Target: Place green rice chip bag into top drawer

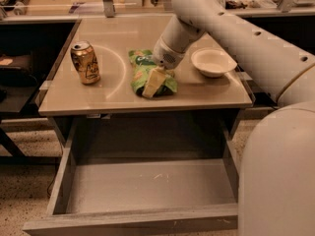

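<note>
green rice chip bag (140, 71): flat, crinkly, on table (113, 96) | tool (152, 82): atop it

gripper (153, 82) is sitting low on the green rice chip bag (140, 65) mid-table (206, 96). gold can (85, 62) is standing well off on the view's left, white bowl (213, 62) is crowding the arm's other side. top drawer (147, 186) is hanging open below the front edge, its floor gaping wide from above.

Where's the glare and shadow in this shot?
Camera view: warm indoor light; a curved glare arc on the table between can and bag; claw sits on the bag's near end; drawer back lies in the table's shadow, floor evenly lit.
</note>
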Available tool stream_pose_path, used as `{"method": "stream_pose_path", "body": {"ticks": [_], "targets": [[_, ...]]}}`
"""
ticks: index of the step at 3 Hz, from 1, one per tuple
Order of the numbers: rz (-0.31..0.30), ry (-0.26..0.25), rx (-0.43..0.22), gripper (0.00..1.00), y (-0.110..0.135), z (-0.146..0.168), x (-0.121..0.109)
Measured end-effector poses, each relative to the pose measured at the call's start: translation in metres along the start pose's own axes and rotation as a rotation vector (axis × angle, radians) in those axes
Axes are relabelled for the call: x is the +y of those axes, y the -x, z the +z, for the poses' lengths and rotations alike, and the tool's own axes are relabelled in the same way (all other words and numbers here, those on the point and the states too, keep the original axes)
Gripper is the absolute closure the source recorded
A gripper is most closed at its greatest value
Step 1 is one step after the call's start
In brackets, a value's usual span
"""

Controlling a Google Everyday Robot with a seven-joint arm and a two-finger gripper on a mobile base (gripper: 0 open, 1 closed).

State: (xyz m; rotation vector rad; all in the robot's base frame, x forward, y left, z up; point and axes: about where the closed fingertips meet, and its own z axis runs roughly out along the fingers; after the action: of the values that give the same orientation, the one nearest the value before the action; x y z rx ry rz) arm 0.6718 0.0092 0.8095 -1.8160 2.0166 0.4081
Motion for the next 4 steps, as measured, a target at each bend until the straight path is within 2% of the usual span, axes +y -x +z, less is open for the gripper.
{"method": "stream_pose_path", "body": {"ticks": [1, 2, 3, 4], "targets": [[0.0, 0.0, 0.0, 0.88, 0.0, 0.0, 0.0], [0.0, 0.0, 0.0, 1.0, 0.002, -0.004, 0.0], [-0.055, -0.028, -0.013, 1.0, 0.017, -0.028, 0.008], [-0.074, -0.046, -0.001, 1.0, 0.021, -0.05, 0.02]]}}
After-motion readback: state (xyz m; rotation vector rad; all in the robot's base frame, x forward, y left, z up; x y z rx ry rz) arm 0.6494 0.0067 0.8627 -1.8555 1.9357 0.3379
